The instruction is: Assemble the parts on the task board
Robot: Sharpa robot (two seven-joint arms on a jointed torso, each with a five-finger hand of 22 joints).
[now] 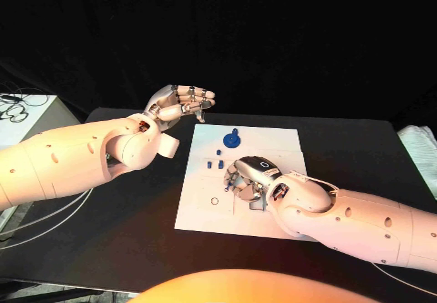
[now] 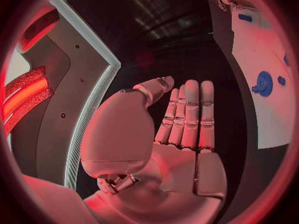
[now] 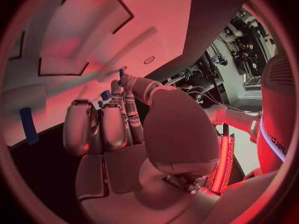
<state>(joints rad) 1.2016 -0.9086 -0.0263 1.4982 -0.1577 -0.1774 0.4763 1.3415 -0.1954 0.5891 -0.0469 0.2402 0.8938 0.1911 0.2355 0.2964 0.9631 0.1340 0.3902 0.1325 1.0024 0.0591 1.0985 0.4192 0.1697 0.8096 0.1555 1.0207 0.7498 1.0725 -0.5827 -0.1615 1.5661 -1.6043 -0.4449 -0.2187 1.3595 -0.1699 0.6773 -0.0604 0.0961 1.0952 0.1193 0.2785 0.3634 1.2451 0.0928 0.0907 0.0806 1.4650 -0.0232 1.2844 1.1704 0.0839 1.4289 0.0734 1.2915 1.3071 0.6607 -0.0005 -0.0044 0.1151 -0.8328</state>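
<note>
The right robot hand is held palm down above the task board, hiding whatever is beneath its fingers; whether it grips a part cannot be told. The small blue parts just beside it are too small to make out

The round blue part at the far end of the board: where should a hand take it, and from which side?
Probably grip the round blue part by the small knob at its far edge, coming from above: its disc seems to lie flat on the task board, so the rim offers little hold.
</note>
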